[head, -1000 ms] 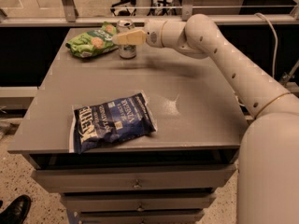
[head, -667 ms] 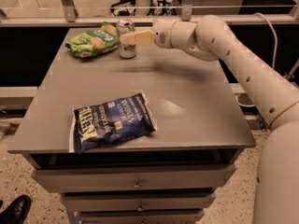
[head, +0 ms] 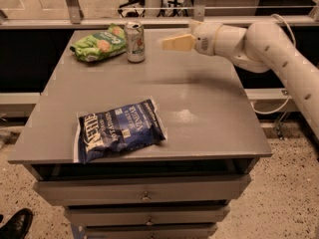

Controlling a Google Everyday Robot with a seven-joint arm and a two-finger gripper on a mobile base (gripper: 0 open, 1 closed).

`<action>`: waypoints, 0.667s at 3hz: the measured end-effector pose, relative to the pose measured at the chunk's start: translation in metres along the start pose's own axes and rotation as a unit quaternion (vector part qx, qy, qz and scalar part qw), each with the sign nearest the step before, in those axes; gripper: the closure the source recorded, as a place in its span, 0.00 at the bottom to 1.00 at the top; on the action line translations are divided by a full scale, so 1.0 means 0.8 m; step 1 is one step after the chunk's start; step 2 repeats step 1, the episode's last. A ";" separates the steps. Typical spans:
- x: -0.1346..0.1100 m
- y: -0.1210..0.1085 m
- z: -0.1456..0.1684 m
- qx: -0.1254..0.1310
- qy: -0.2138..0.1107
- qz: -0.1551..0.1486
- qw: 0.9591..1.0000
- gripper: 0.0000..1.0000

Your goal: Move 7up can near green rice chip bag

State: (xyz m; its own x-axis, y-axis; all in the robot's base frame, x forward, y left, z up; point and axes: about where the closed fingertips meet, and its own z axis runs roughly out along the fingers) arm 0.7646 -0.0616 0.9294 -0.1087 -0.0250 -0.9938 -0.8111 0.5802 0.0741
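The 7up can (head: pixel 134 42) stands upright at the far left of the grey table (head: pixel 209 108). It is right beside the green rice chip bag (head: pixel 98 44), touching or almost touching the bag's right edge. My gripper (head: pixel 163 44) hangs above the table a short way to the right of the can, pointing left at it. It is open and holds nothing. The white arm (head: pixel 264 46) reaches in from the right.
A larger dark-blue chip bag (head: pixel 118 129) lies flat near the table's front left. A rail (head: pixel 149 8) runs behind the table's far edge. Drawers (head: pixel 144 193) are under the tabletop. A shoe (head: pixel 17 224) is on the floor at the lower left.
My gripper was around the can beside the green bag. It has let go and drawn back to the right. The can stays standing where it was.
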 end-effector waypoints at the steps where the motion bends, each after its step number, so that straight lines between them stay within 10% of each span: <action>1: 0.002 -0.012 -0.030 0.010 -0.001 -0.002 1.000 0.00; 2: 0.002 -0.012 -0.030 0.010 -0.001 -0.002 1.000 0.00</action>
